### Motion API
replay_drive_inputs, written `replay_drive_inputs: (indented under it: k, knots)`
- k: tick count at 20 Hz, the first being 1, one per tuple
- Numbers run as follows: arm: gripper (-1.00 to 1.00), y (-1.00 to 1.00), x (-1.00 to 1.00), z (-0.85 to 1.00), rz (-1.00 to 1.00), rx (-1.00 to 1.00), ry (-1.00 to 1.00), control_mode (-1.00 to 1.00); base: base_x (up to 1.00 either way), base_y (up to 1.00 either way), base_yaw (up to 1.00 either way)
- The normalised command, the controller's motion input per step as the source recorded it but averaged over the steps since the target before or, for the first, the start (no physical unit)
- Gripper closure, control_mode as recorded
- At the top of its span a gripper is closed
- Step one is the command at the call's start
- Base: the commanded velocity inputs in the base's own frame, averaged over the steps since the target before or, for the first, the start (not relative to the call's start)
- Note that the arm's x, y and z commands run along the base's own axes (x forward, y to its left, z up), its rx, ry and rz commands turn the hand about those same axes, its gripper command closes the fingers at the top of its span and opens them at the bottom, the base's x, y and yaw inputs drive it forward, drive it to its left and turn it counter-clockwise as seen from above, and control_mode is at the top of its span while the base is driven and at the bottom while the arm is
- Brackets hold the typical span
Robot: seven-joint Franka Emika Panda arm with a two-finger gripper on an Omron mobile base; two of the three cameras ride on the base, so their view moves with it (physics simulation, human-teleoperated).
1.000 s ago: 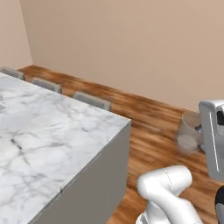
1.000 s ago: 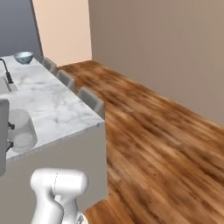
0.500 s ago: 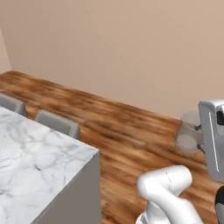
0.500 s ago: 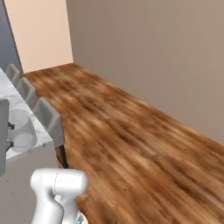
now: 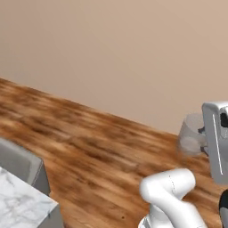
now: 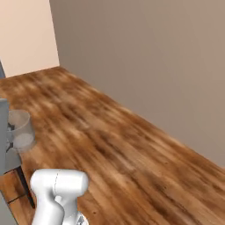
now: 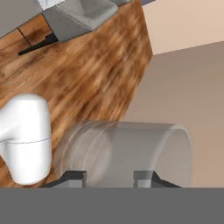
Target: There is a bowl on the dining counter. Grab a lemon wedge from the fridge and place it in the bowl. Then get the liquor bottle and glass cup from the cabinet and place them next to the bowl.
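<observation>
My gripper (image 7: 109,177) is shut on the glass cup (image 7: 127,151), a clear tumbler that lies sideways across the hand view, with a dark fingertip (image 7: 74,176) on each side of its base. In the left base view the glass cup (image 5: 191,138) hangs at the right, against the white hand, above the wooden floor. It appears again as the glass cup (image 6: 19,129) at the left edge of the right base view. A corner of the marble dining counter (image 5: 22,207) shows at the bottom left. The bowl, fridge, cabinet, liquor bottle and lemon wedge are out of view.
A grey stool (image 5: 20,165) stands against the counter's corner. Brown wooden floor (image 6: 132,145) stretches ahead to a plain beige wall (image 5: 124,58). More grey stools (image 7: 83,13) show at the top of the hand view.
The whole picture has swung: the base has turned, so the counter and stools have slid out to the left and wall and floor have come in. The cup stays in the gripper.
</observation>
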Motion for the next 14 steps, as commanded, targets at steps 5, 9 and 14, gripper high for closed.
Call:
replay_drive_inputs:
  k: [5, 9, 14]
  knots:
    - [1.00, 0.00, 0.00, 0.00, 0.00, 0.00, 0.00, 1.00, 1.00, -0.10, 0.27]
    - [1.00, 0.00, 0.00, 0.00, 0.00, 0.00, 0.00, 1.00, 1.00, 0.00, 0.38]
    - [1.00, 0.00, 0.00, 0.00, 0.00, 0.00, 0.00, 1.00, 1.00, 0.00, 0.42]
